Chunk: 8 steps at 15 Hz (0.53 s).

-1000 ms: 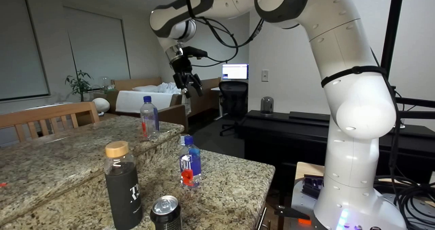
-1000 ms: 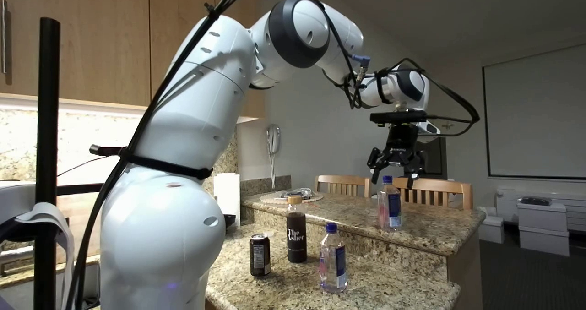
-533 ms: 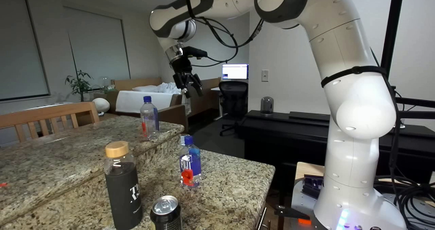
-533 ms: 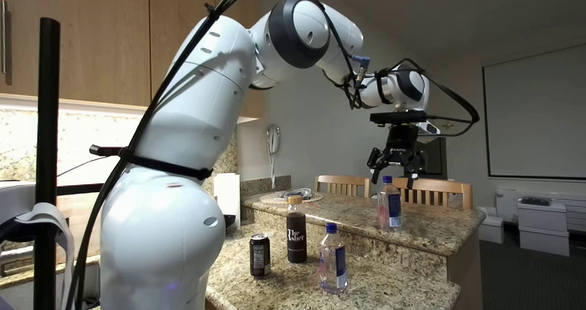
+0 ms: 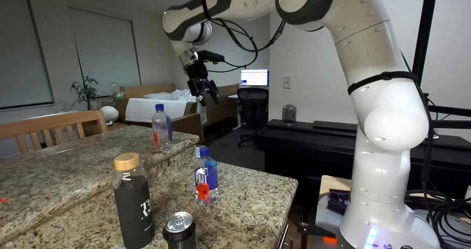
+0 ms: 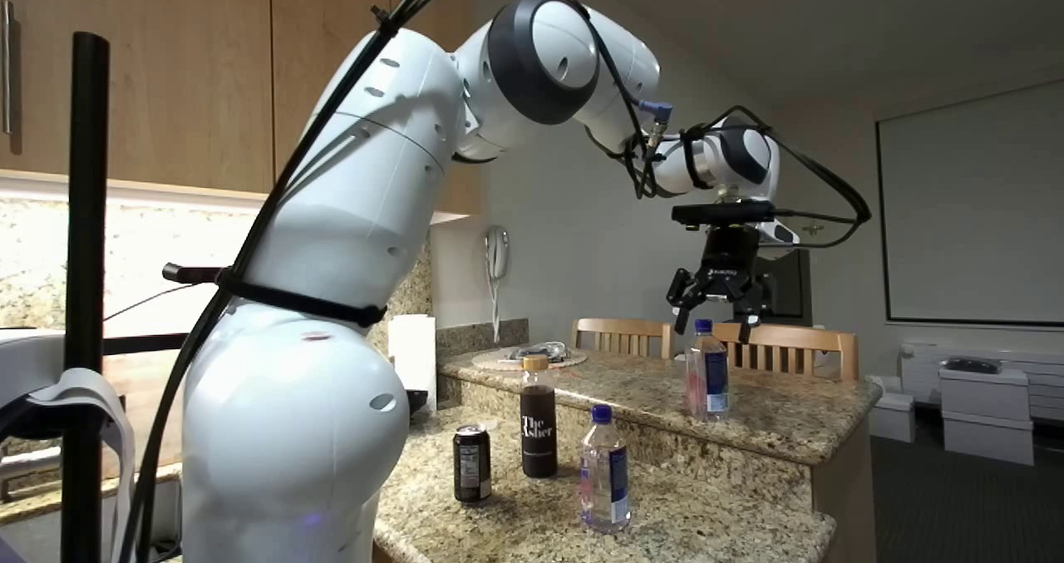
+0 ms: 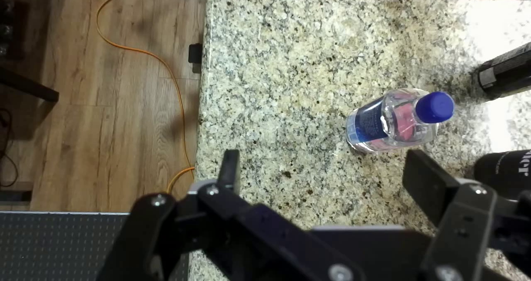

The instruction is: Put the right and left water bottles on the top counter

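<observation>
Left to right in an exterior view: dark drinks can (image 6: 472,467), black flask (image 6: 539,434), lower water bottle (image 6: 604,480), all upright on lower tier (image 6: 698,517); upper water bottle (image 6: 708,376) upright on top counter (image 6: 790,401); gripper (image 6: 714,328) in the air, clear of both bottles, jaws wide apart, nothing held

Arm (image 5: 386,127): glossy white, rounded; dark joint rings (image 6: 509,60).
Cables (image 6: 394,27): black, strapped on.
Gripper (image 6: 713,328): black, small white lettering (image 6: 725,272).
Screws (image 7: 340,271): silver, to my eye.

An exterior view's edges crop the top counter (image 5: 70,168) and drinks can (image 5: 180,233).
</observation>
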Motion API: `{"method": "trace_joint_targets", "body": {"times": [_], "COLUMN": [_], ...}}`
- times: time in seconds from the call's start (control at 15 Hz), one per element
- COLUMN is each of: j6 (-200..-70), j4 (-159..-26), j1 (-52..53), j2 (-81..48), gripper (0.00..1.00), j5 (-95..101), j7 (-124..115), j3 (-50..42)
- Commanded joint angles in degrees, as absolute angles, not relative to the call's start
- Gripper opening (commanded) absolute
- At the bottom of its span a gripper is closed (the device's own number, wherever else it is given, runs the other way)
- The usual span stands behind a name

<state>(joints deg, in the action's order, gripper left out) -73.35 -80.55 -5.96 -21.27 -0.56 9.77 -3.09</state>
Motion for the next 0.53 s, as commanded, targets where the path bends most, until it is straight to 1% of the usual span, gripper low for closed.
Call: {"method": "trace_joint_targets", "body": {"times": [0.0, 0.13, 0.47], "j6": [-73.12, -74.22, -83.46], "j4": [-80.3, -81.29, -90.97], "j1": [-6.11, -6.2, -6.44], "j2": [-21.34, -20.63, -13.6], "gripper": [1.0, 1.0, 1.0], "j5": [-0.52, -0.91, -2.47], "j7": [9.75, 9.25, 11.0], "j3": [-2.92, -3.01, -2.67]}}
